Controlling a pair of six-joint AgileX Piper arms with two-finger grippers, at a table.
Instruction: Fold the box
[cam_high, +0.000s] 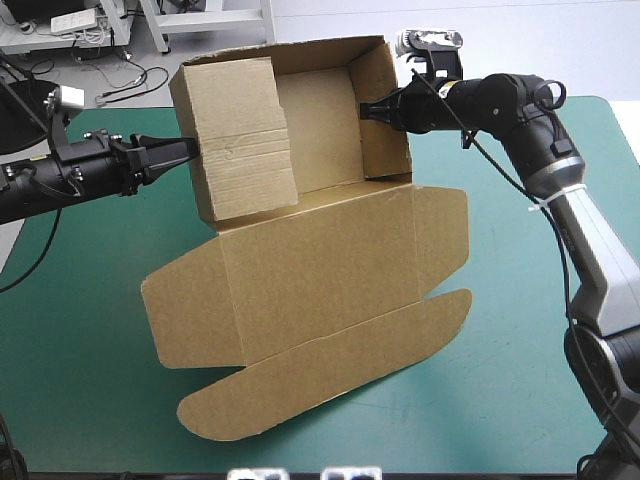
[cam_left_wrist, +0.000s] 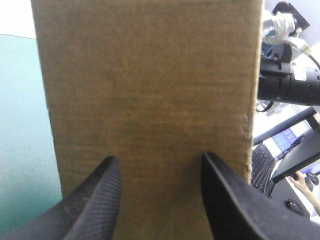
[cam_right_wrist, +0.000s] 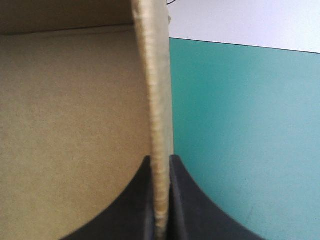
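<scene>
Likely the weak spot is the left wall: the left gripper, fingers apart, only meets its outer face, so it could spring outward, or a hard push could drag the board from the right gripper, clamped on the right wall's edge. The brown box fills the high view's centre, with its tray walls raised at upper middle and its lid and 2 rounded flaps hanging open above the teal-green cover.

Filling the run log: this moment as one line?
box: walls up, lid hanging open | left gripper: jaws open, at left wall | right gripper: jaws shut on right wall
</scene>
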